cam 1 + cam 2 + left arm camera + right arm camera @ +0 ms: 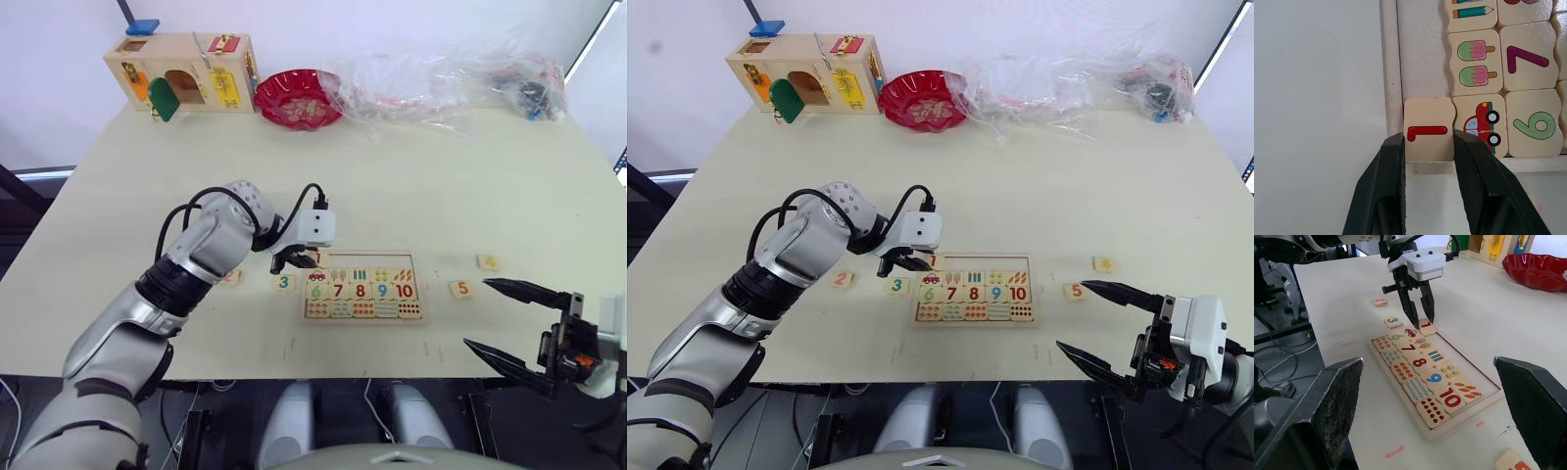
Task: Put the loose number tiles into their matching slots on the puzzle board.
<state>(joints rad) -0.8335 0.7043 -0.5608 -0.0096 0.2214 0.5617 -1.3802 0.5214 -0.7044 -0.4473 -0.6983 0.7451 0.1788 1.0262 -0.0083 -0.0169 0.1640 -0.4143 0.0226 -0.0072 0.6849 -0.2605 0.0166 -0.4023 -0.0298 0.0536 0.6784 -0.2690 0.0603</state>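
Tile "1", pale wood with a red numeral (1429,129), is pinched by the left pincer (1428,147) at the pale-wood puzzle board's (1391,58) corner slot; it may catch on the rim. Right pincer (509,318) gapes wide.

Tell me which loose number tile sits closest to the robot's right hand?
The small pale-wood tile with the orange 5, lying just right of the puzzle board. Tiles 2 and 3 lie far across.

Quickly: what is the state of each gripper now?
Left gripper: closed on the number 1 tile at the puzzle board corner.
Right gripper: open, empty.
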